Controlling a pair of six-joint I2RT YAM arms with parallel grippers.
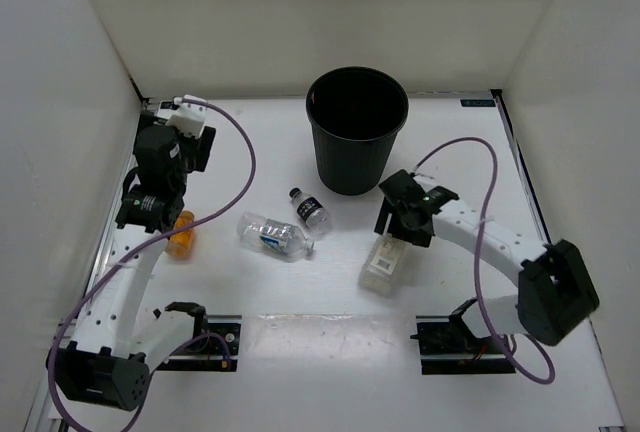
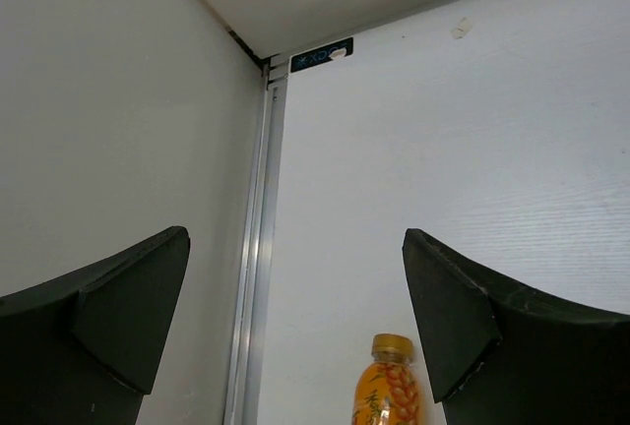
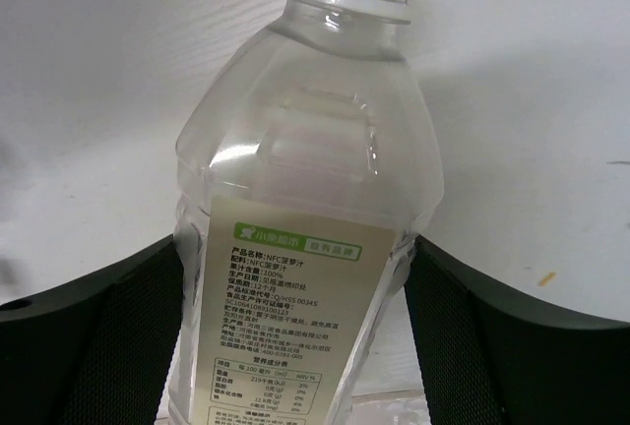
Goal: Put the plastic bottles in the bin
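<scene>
Right claw (image 3: pixel 297 277) straddles the square bottle (image 3: pixel 305 150), its pads (image 3: pixel 98 346) meeting both sides with no gap showing. The bottle is held just above the table (image 1: pixel 330 352), cap pointing away from the wrist. Bare tabletop runs ahead of the cap and out to the right edge. Close behind the claw, toward the far wall, stands one bin (image 1: pixel 352 167). Off to its left lie the tiny bottle (image 1: pixel 309 209) and the blue bottle (image 1: pixel 275 236). Left claw (image 2: pixel 295 248) gapes fully, holding nothing, hard by the left rail (image 2: pixel 251 277). The orange bottle (image 2: pixel 389 391) shows low between its fingers. Four bottles in all.
</scene>
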